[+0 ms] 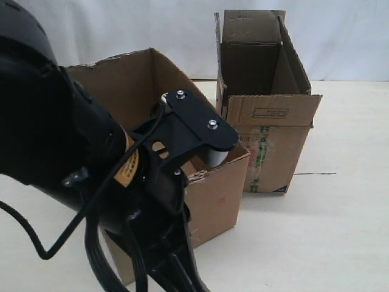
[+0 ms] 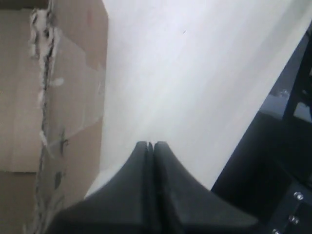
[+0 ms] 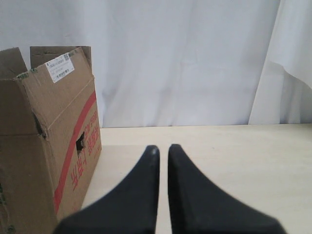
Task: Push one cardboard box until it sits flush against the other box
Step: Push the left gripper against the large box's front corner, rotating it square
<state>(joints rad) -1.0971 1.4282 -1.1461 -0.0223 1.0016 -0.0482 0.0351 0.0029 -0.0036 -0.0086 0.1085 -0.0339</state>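
The wide torn-edged cardboard box (image 1: pixel 213 194) stands left of centre, half hidden by my black left arm (image 1: pixel 61 140). The other box (image 1: pixel 267 146), taller, with flaps and a green tape strip, stands just right of it and further back; their near corners overlap in this view, so I cannot tell whether they touch. In the left wrist view my left gripper (image 2: pixel 150 144) is shut and empty beside the cardboard box's (image 2: pixel 73 97) torn wall. My right gripper (image 3: pixel 163 147) has its fingers almost together with nothing between them, to the side of the other box (image 3: pixel 48 146).
A pale table (image 1: pixel 340 213) carries both boxes, with a white curtain (image 1: pixel 352 36) behind it. Black cables (image 1: pixel 36 237) hang from the left arm. A dark frame (image 2: pixel 287 146) edges the left wrist view. The right arm does not show in the exterior view.
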